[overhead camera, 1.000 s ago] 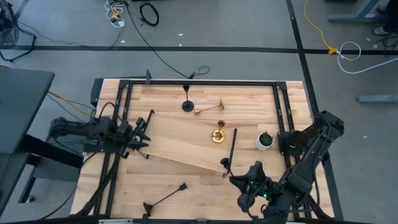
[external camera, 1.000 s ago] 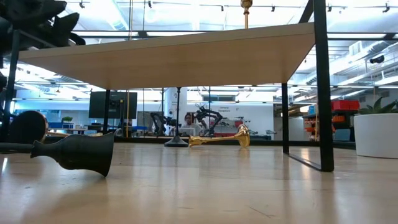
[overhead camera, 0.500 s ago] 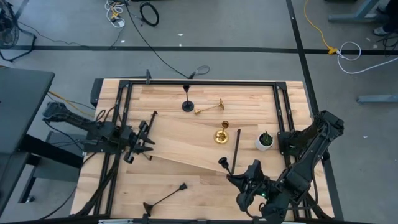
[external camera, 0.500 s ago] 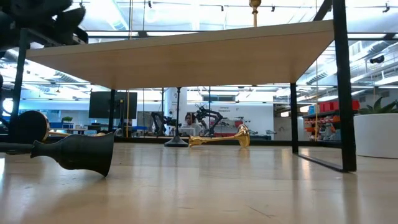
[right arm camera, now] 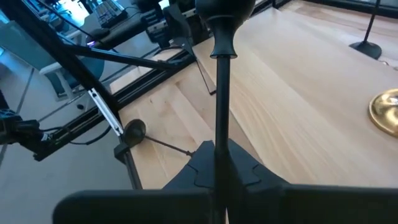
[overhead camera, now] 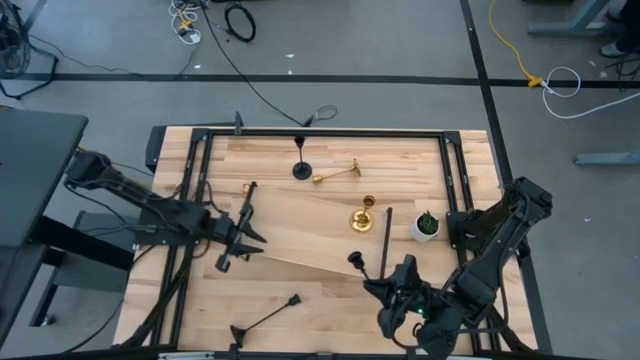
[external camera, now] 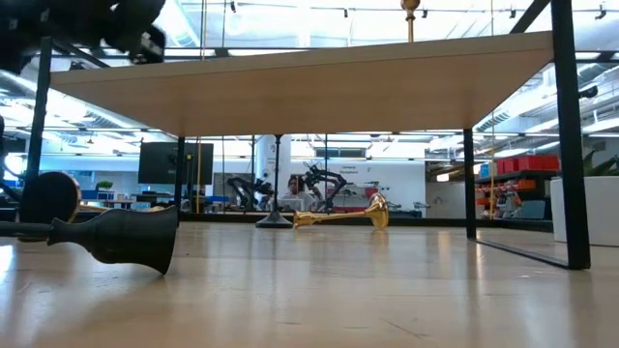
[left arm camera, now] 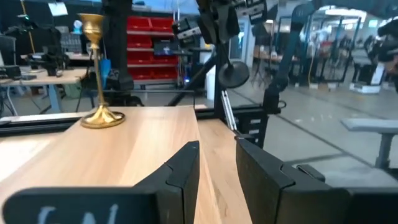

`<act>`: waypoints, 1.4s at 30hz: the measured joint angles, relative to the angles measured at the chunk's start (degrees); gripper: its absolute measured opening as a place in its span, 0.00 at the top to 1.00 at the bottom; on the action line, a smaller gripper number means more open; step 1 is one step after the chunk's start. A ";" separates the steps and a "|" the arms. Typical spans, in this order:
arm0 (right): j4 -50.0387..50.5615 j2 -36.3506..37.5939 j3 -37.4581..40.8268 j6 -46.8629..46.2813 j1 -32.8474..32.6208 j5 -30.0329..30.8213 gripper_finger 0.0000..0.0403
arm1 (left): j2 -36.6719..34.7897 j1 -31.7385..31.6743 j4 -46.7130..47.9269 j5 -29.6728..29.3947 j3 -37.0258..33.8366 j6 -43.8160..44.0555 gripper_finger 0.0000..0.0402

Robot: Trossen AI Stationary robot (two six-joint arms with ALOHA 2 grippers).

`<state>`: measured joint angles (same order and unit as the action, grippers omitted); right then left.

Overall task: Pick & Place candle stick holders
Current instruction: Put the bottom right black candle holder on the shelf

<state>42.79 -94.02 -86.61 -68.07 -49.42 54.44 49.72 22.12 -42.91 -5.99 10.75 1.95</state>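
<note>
A pale wooden board on black bar frames carries an upright gold candlestick. My left gripper is at the board's left bar handle. In the left wrist view its fingers stand a narrow gap apart. My right gripper, by the board's near right corner, is shut on a black candlestick whose round end points up. A black candlestick stands on its base at the far side. A gold one lies beside it. Another black one lies near the front edge. My left gripper reaches level from the table's left across the board's left bar handle, about midway along it. Its own body hides how the fingers meet the bar. My right gripper pinches the black candlestick's stem between its two fingers. The stem rises past the fingers with its round end uppermost. The gripper hides the lower end.
A small white pot with a green plant stands right of the board, close to its right bar. A black rail frame runs round the table. In the low view the board's underside spans overhead and its right frame reaches table level.
My left arm has stretched out and its gripper has gone toward the table's right edge and a little nearer. The board has gone rightward with it, and the gold candlestick has stayed upright on it. In the low view the board's bars have shifted right.
</note>
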 joint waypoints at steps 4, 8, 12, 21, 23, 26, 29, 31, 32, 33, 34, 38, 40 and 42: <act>-1.58 0.23 0.00 2.49 0.65 0.02 0.99 | 9.13 0.01 0.09 -0.29 5.99 -1.49 0.73; -6.02 0.39 0.00 8.01 1.81 0.61 0.99 | 15.23 0.01 0.47 0.90 12.33 -3.07 0.73; -13.79 0.39 0.00 18.28 3.37 0.67 0.99 | 17.60 0.07 0.15 1.29 18.48 -3.01 0.73; -31.41 0.39 0.00 41.86 6.84 1.68 0.99 | 17.83 0.62 0.26 1.33 24.18 -2.63 0.73; -33.77 0.38 0.00 44.78 7.89 1.51 0.99 | 17.83 0.61 0.06 1.33 24.42 -2.61 0.73; -35.01 0.38 0.00 47.14 9.63 1.38 0.99 | 18.91 0.40 -1.73 1.26 24.85 -2.41 0.73; -36.58 0.37 0.00 49.02 11.43 -0.39 0.99 | 20.82 0.16 -5.87 1.86 25.37 -2.15 0.73; -37.90 0.37 0.00 50.35 12.53 -1.98 0.99 | 22.71 -0.21 -7.56 1.97 26.84 -1.09 0.73; -38.59 0.37 0.00 50.99 13.08 -2.96 0.99 | 23.87 -0.42 -7.43 2.19 27.77 -0.76 0.73; -39.00 0.37 0.00 51.40 13.54 -3.93 0.99 | 25.04 -0.64 -7.12 2.60 28.63 -0.49 0.73; -39.35 0.37 0.00 51.76 14.03 -4.51 0.99 | 26.28 -0.99 -7.00 3.22 29.60 -0.11 0.73; -40.30 0.37 0.00 53.34 15.43 -6.91 0.99 | 31.06 -2.23 -7.29 4.93 34.32 0.85 0.73; -40.28 0.37 0.00 53.58 15.91 -7.57 0.99 | 33.08 -2.60 -6.78 4.97 36.41 0.86 0.73; -40.24 0.37 0.00 53.61 16.17 -7.56 0.99 | 34.89 -2.98 -6.86 5.61 38.61 0.86 0.73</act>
<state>2.55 -93.65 -86.61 -14.46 -33.25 46.88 84.60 19.15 -49.77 -0.38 49.36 2.80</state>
